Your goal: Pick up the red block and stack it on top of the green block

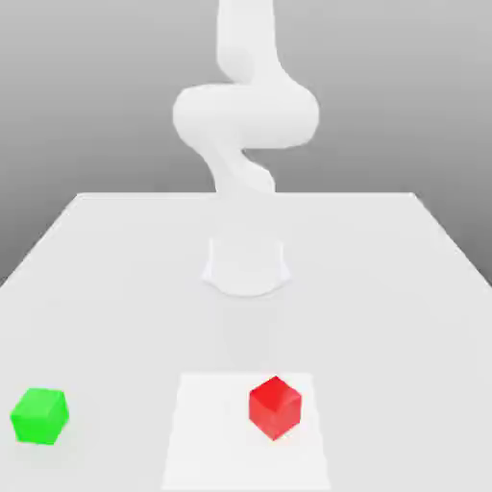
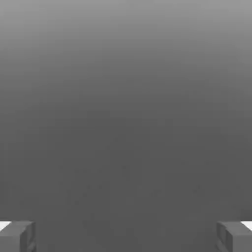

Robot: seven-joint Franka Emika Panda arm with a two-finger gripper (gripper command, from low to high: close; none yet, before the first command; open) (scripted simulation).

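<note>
Nearest to us in the exterior view, we find the red block (image 1: 275, 407) sitting on a paler square patch (image 1: 207, 432) of the white table (image 1: 115, 279), turned so that one corner edge faces us. It rests toward the patch's side on the exterior view's right. Well apart from it, toward the exterior view's left and at about the same depth, we see the green block (image 1: 39, 415) standing flat on the bare table surface, off the patch. Neither cube touches anything but the surface beneath it.

Farther back, near the middle of the table, we make out the arm's round white base (image 1: 246, 267), and above it the white arm (image 1: 245, 115) rises and bends against the grey backdrop, running out past the top of the picture.

In the hand view, we see the gripper (image 2: 126, 236) with its two grey fingertips (image 2: 17, 236) set wide apart at opposite edges; the hand is released, with nothing between the fingers, only plain grey beyond them.
</note>
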